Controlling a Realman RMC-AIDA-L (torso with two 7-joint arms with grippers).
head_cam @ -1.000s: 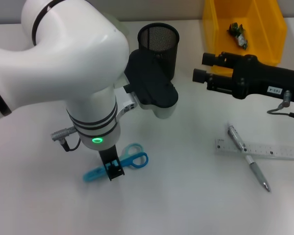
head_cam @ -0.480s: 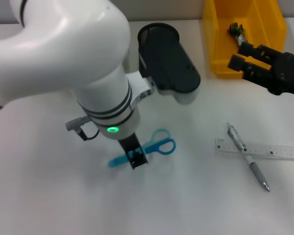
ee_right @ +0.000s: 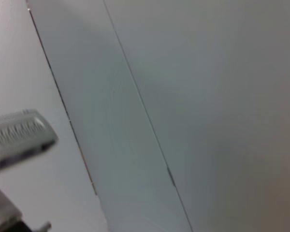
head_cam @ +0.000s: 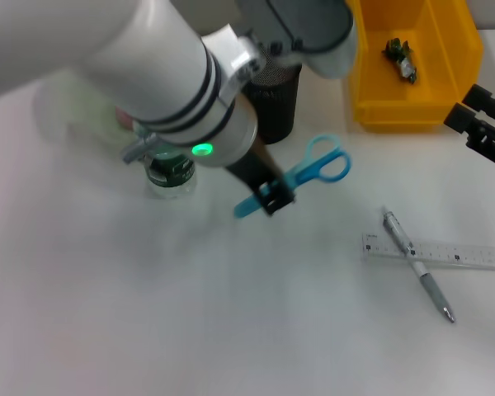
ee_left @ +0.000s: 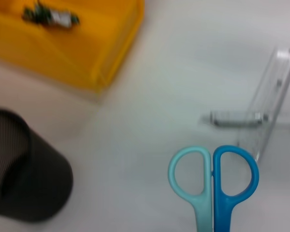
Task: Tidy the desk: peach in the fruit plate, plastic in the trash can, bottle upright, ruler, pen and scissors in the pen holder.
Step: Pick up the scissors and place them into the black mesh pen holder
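Once flat on desk, scissors [head_cam: 301, 175] now aloft.

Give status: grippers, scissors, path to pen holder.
Left gripper shut on scissors, held above the desk beside pen holder. Right gripper idle at desk's right edge. Pen and ruler on desk, off the path.

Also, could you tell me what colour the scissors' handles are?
One light teal, one blue, clearest in the left wrist view: scissors.

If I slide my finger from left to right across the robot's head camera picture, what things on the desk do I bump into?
Green-labelled bottle → left gripper holding the blue scissors → pen lying across the clear ruler → right gripper at the right edge.
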